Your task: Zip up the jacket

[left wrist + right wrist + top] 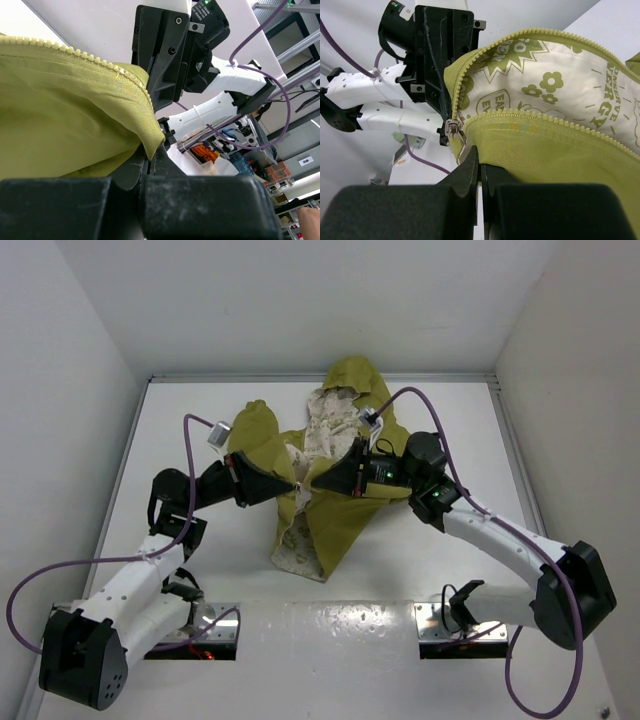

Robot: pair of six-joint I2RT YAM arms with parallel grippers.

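So from the top external camera, the jacket [345,525] is lying crumpled in the middle of the white table [470,440]. Its hood [358,375] points at the far edge. The outside is olive cloth, and the front has flopped open so the cream lining [325,420] shows. The arms come in from either side, and the left pincer [296,492] and right pincer [316,484] meet almost nose to nose over the front opening. From up here you can't really tell how the jaws stand. The left wrist view fills that in: the left pincer is pinched fully closed on a folded corner of the olive fabric. The fabric is a smooth, fine weave, and a row of chunky pale-yellow zipper teeth [75,50] runs along its top edge. The boxy black body of the right pincer sits just behind that corner. The right wrist view most clearly shows the small metal zipper slider [453,129]. It sits low where the two tooth rows come together, just beside the fingertips. The right pincer is clamped narrow on the jacket's edge there too. The lining's green flower and starburst prints, plus some lettering, show up nice and clear.
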